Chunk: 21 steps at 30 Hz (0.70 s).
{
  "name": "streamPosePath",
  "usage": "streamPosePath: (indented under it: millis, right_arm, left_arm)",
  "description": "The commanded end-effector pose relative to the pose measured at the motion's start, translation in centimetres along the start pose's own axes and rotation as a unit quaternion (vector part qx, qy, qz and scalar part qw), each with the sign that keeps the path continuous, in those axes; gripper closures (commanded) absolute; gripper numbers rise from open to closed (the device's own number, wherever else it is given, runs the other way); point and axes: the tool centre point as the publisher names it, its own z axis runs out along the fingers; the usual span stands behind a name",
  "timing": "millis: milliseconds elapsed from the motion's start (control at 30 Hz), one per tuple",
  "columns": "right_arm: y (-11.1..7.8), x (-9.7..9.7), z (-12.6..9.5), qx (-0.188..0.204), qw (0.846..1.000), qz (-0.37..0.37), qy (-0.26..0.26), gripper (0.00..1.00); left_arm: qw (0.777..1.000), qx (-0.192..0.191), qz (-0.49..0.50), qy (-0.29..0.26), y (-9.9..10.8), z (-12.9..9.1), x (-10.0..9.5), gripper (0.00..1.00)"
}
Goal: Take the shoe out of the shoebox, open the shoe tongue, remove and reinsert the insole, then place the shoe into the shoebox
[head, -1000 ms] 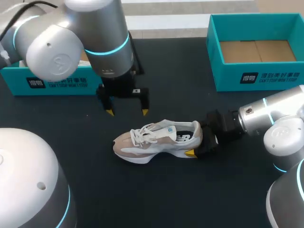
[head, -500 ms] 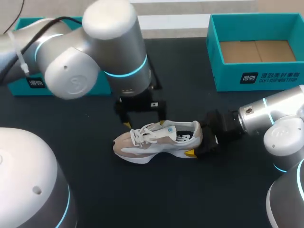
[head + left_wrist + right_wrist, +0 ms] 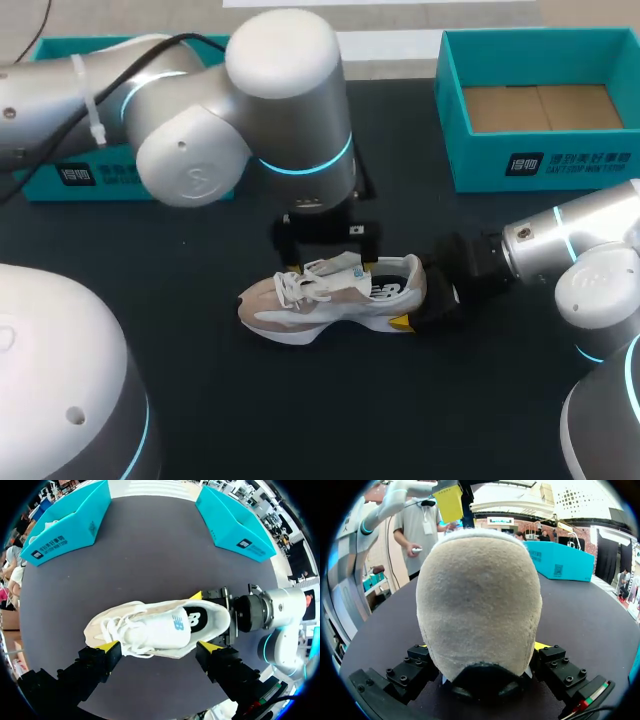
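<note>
Center of the head view: white-and-beige shoe (image 3: 335, 295) standing on its sole on the dark table (image 3: 400, 420), toe toward frame left, heel toward frame right. It is outside both boxes.

Left arm comes in from upper left. The left gripper (image 3: 328, 258) is directly over the shoe's lace and tongue area, fingers spread wide. In the left wrist view the left gripper (image 3: 159, 646) has one yellow tip by the laces (image 3: 117, 630) and the other by the collar, with the shoe (image 3: 160, 627) just ahead of them. Contact with the shoe is not clear. The white tongue (image 3: 165, 627) lies flat, and the dark insole (image 3: 196, 620) shows in the opening.

Right arm comes in from the right edge. The right gripper (image 3: 425, 295) is clamped on the heel. In the right wrist view the right gripper (image 3: 485, 667) has a finger pressed on each side of the beige heel of the shoe (image 3: 480, 595), which sits between them. A yellow fingertip (image 3: 449, 502) of the other arm shows beyond the heel.

Open teal shoebox (image 3: 540, 165) sits at upper right of the head view, cardboard floor visible, well apart from the shoe. Second teal box (image 3: 120, 175) is at upper left, partly hidden behind the left arm.
</note>
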Motion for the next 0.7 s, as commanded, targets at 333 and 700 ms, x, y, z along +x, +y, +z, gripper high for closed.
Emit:
streamPosePath:
  millis: [333,700]
  right_arm:
    - [-0.21,-0.15,1.02,0.002,1.0,0.0,-0.001,1.0]
    - [-0.21,-0.15,1.02,0.002,1.0,0.0,-0.001,1.0]
  left_arm:
    - [1.0,-0.003,0.0,-0.009,-0.24,0.3,0.88,0.0]
    - [1.0,-0.013,-0.013,-0.022,0.21,0.35,0.98,0.0]
